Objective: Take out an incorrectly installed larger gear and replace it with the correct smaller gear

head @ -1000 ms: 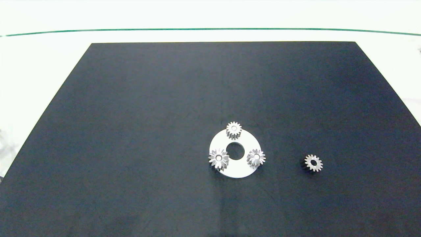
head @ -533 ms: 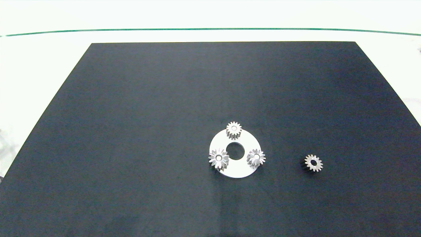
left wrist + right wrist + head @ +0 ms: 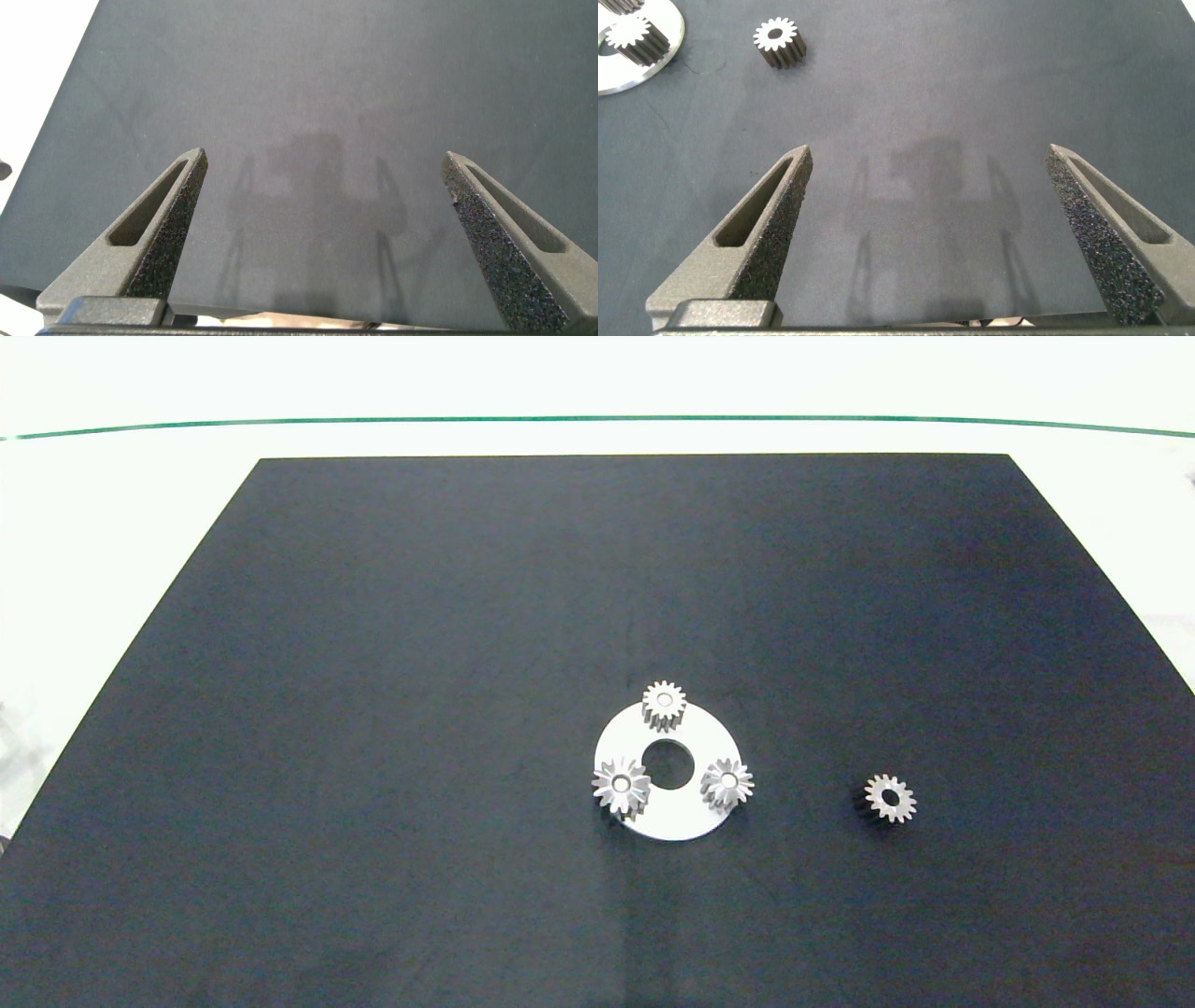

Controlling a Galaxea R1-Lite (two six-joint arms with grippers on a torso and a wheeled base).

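Gear faces point up: larger gear [image 3: 621, 785] mounted, smaller gear [image 3: 890, 798] flat.

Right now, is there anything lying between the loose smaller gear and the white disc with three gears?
Nothing. In the head view only bare black mat separates the smaller gear from the white disc; the right wrist view shows this too.

No lettering anywhere: nothing readable on the black mat [image 3: 420, 709], no marks or numbers on the white disc [image 3: 691, 812] or the gears it carries, and no label on either claw.
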